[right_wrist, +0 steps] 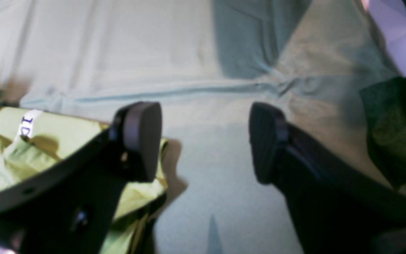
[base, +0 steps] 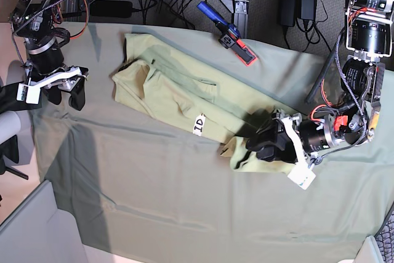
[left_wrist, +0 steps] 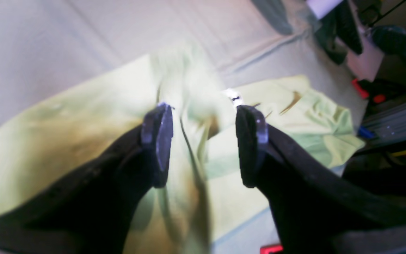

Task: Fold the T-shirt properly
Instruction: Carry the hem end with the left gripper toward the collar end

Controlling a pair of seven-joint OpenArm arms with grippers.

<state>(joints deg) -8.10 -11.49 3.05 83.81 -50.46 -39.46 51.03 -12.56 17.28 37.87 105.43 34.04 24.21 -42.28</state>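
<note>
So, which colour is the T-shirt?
Pale yellow-green, plain T-shirt; the base view shows it best.

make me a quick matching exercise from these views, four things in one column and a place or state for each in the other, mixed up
1. T-shirt
2. left gripper
3. right gripper
4. neck tag

a. open over bare tablecloth
b. white, dark lettering
c. pale yellow-green, rumpled on the cloth
d. open, jaws either side of a shirt fold

Pairs: 1-c, 2-d, 3-a, 4-b
</note>
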